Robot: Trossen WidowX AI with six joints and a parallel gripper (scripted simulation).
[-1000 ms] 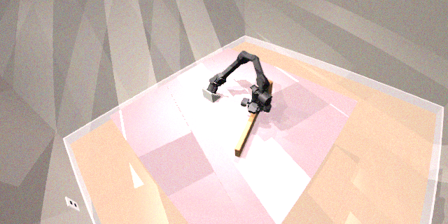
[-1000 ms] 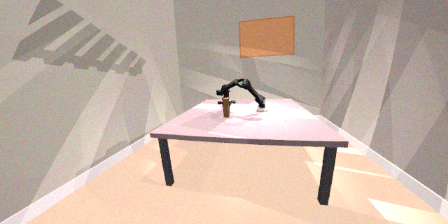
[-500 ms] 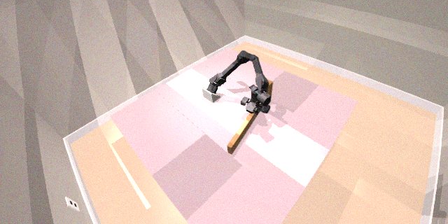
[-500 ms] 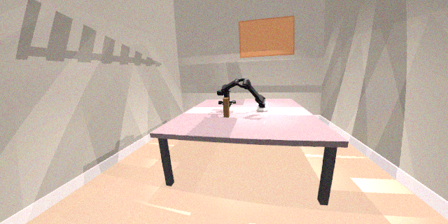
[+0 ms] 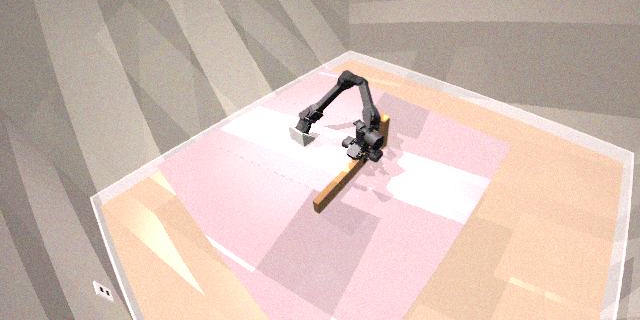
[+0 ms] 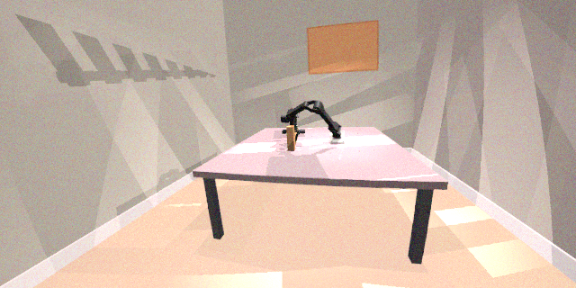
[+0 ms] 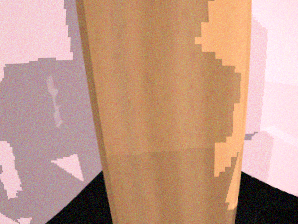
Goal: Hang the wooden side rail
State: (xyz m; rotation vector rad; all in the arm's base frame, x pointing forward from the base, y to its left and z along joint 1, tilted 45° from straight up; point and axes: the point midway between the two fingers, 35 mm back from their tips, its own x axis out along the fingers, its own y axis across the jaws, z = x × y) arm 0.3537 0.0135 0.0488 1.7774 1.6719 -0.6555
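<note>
Top view, near to far. White wall outlet (image 5: 103,291) low on the wall at near left. Pink rectangular table (image 5: 225,200) (image 6: 360,166) on dark legs, over a tan floor (image 5: 560,210) (image 6: 315,225); bright and shaded patches cross its top.

Long brown wooden side rail (image 5: 337,187) (image 7: 160,100) is over the table, running from its near-left end up toward the far right, under the black pincer (image 5: 364,156) (image 6: 294,132) (image 7: 157,161). Pincer is clamped on the rail; wrist view has rail filling the middle, black fingers at both lower sides. Can't tell if the rail's near end touches the table.

Left of the pincer, the black jointed arm (image 5: 327,99) (image 6: 326,114) stands on a pale grey base (image 5: 304,140) (image 6: 337,141), elbow bent up high, forearm coming back down to the pincer.

Upright wooden headboard post (image 5: 385,132) (image 6: 291,139) stands at the far right, just past the pincer. The rail's post end is hidden under the pincer and arm; hooks, pins and slot not visible, so can't tell whether it's seated.

Exterior view, from the other side: post is in front of the pincer, base to the right, orange rectangular board (image 6: 343,48) on the back wall.
</note>
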